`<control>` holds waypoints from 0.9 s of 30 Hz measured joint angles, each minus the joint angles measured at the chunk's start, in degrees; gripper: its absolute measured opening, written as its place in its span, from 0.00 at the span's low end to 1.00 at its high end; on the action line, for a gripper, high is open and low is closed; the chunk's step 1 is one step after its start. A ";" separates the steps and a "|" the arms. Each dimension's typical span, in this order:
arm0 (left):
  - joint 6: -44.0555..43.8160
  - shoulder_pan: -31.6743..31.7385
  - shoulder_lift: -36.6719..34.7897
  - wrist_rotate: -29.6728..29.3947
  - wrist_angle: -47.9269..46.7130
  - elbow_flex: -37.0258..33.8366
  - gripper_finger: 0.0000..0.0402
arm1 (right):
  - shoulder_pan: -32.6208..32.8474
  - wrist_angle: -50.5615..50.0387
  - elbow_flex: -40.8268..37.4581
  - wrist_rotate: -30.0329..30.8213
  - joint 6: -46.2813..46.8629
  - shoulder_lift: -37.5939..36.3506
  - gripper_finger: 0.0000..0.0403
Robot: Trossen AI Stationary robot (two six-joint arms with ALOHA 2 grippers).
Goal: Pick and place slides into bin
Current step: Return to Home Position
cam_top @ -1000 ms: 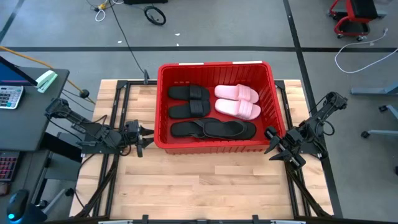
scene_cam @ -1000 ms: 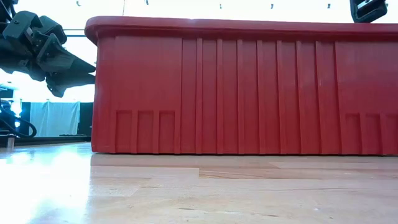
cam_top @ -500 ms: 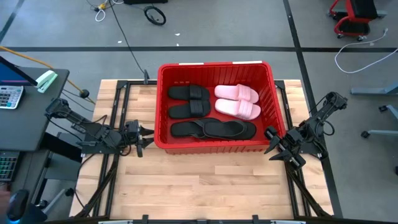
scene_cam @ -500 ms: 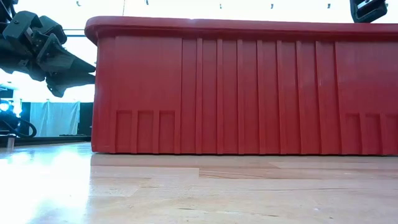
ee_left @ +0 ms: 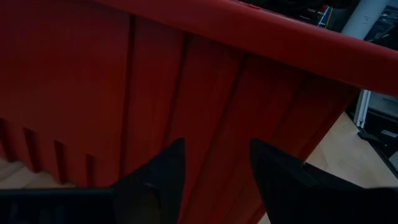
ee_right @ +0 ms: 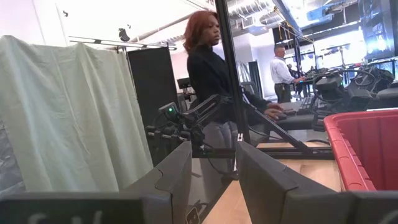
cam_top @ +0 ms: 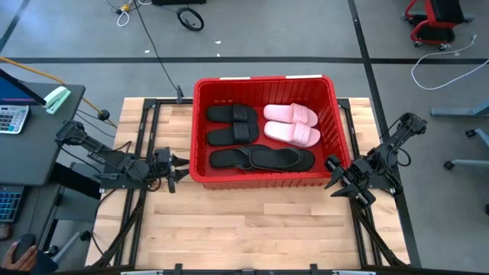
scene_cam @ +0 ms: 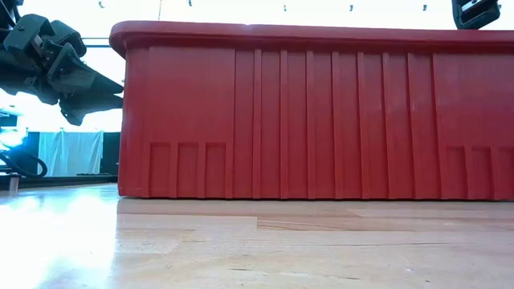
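The bin [cam_top: 263, 79], a red crate, stands at the far middle of the wooden table [cam_top: 244, 229] and holds all 6 pieces of footwear. The 2 black wide-strap slides [cam_top: 233, 114] lie side by side in its far left part. The 2 pink slides [cam_top: 292, 115] lie side by side in its far right part. The 2 black flip-flops [cam_top: 229, 159] lie end to end along the near wall.

The left gripper [cam_top: 176, 169] hangs low just beside the bin's near left corner, facing its wall, fingers apart and holding nothing. The right gripper [cam_top: 336, 172] sits just beside the near right corner, fingers also apart and empty.

Beyond the table, the right wrist view shows a person in a dark top [ee_right: 211, 68] and, farther off, a person in a white shirt [ee_right: 283, 70].
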 joint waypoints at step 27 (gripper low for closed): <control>0.00 0.00 0.00 -0.01 0.00 -0.02 0.47 | 0.02 -0.01 0.02 -0.01 0.00 0.00 0.33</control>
